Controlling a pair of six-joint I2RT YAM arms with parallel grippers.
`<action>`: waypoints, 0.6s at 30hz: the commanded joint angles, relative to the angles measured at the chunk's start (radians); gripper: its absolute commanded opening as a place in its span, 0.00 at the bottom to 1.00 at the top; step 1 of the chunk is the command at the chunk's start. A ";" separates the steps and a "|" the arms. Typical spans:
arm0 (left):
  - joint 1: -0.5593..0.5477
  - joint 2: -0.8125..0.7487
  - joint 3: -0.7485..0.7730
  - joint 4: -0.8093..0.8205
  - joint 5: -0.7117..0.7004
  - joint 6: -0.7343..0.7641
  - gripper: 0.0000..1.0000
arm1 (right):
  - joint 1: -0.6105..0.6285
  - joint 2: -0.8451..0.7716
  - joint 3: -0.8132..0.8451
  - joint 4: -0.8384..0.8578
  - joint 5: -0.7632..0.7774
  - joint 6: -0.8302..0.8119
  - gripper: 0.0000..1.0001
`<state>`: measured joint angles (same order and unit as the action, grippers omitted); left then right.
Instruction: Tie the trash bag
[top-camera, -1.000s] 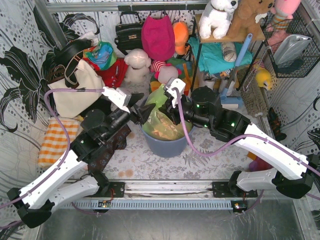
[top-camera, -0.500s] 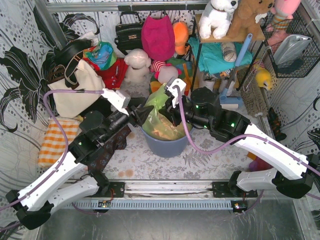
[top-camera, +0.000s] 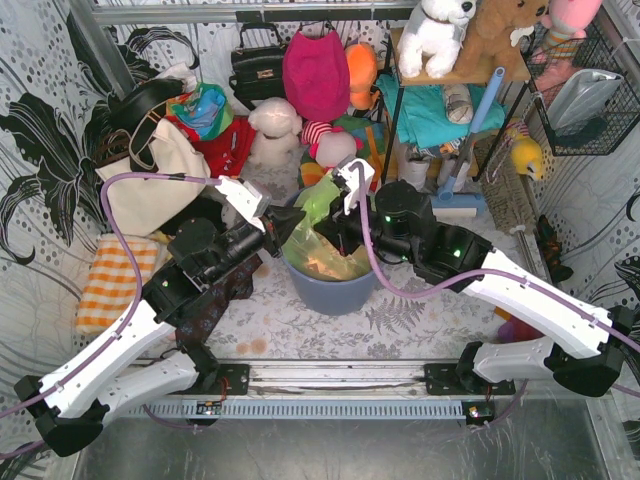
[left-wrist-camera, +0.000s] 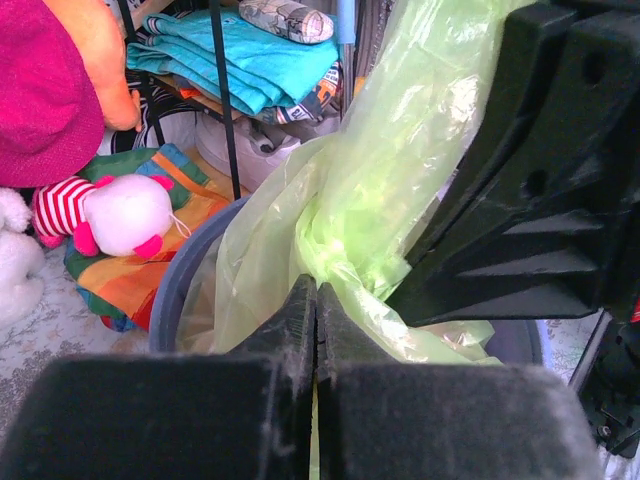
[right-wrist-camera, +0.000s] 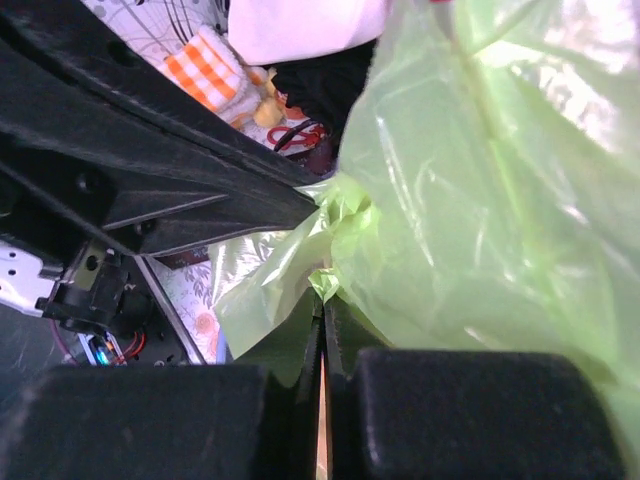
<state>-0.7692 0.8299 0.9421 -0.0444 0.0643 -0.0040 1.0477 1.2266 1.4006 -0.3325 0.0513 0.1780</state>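
The lime-green trash bag (top-camera: 318, 232) stands in a blue-grey bin (top-camera: 330, 291) at the table's middle, with tan paper showing through it. My left gripper (top-camera: 291, 226) comes in from the left and is shut on a fold of the trash bag (left-wrist-camera: 370, 200) at the rim; the film comes out right at its closed tips (left-wrist-camera: 316, 300). From the right, my right gripper (top-camera: 336, 232) is shut on another pinch of the bag (right-wrist-camera: 480, 200), a small green tuft poking out of its tips (right-wrist-camera: 323, 305). The two grippers face each other, a few centimetres apart over the bin.
Behind the bin lie a magenta bag (top-camera: 315, 72), stuffed toys (top-camera: 274, 125) and a black handbag (top-camera: 258, 68). A metal shelf with teal cloth (top-camera: 440, 110) stands back right. An orange checked cloth (top-camera: 108, 285) lies at the left, beside a beige tote (top-camera: 150, 185).
My left gripper has closed on the film. The right gripper kept its grip and shifted slightly left.
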 joint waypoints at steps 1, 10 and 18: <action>0.008 -0.012 0.030 0.027 0.037 -0.007 0.00 | 0.013 -0.012 -0.066 0.132 0.091 0.098 0.00; 0.007 -0.031 0.036 0.022 0.090 -0.024 0.00 | 0.013 -0.029 -0.220 0.443 0.233 0.174 0.00; 0.008 -0.046 0.022 0.005 0.121 -0.056 0.00 | 0.016 -0.027 -0.294 0.674 0.315 0.174 0.00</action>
<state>-0.7666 0.8009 0.9478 -0.0620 0.1555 -0.0303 1.0557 1.2236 1.1252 0.1497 0.2951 0.3302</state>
